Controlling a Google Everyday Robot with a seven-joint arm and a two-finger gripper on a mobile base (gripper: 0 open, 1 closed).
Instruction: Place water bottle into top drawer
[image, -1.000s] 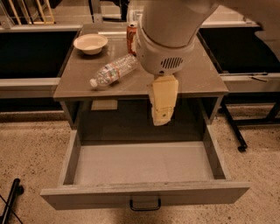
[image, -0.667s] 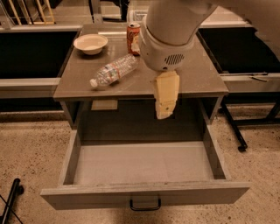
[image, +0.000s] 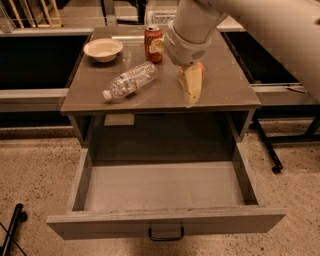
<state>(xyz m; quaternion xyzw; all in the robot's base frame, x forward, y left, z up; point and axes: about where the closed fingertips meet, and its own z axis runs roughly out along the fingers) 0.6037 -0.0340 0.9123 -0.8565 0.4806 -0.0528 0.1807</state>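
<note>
A water bottle (image: 129, 80) on the table (image: 225, 95), hand (image: 191, 86) just right of it.
The bottle lies on its side, ungrasped; the hand hangs above the tabletop, clenched or released I cannot tell, likely lining up a pick. The top drawer (image: 210, 222) stands open below, ready.

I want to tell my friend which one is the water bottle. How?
Look at the brown cabinet top above the open top drawer. The water bottle lies on its side left of the robot's gripper, which hangs over that top. Unlike the upright red soda can and round bowl behind it, it is clear with a white cap.
</note>
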